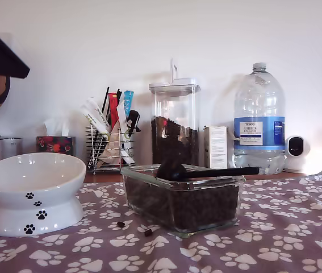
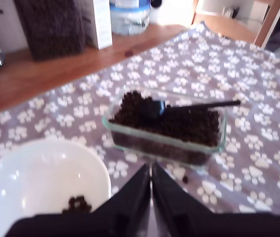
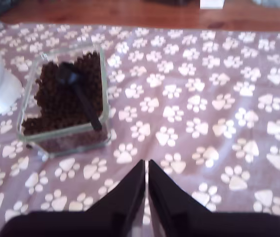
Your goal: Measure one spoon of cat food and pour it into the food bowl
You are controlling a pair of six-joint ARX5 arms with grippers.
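Exterior view: a purple paw-print cloth (image 1: 274, 239) covers the surface, with the white food bowl (image 1: 47, 187) at the exterior view's left and, just right of it, a glass dish (image 1: 217, 183) of cat food (image 1: 200, 207) holding the spoon (image 1: 206, 172). First wrist view: my first gripper (image 2: 151, 185), jaws pressed together and empty, hangs near the bowl, which holds a few pellets. Second wrist view: my second gripper (image 3: 146, 182), also closed on nothing, hangs over bare cloth, apart from the dish.

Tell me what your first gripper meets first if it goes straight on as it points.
Probably the glass dish of cat food, which lies just beyond the shut tips of my first gripper; depth is unclear.
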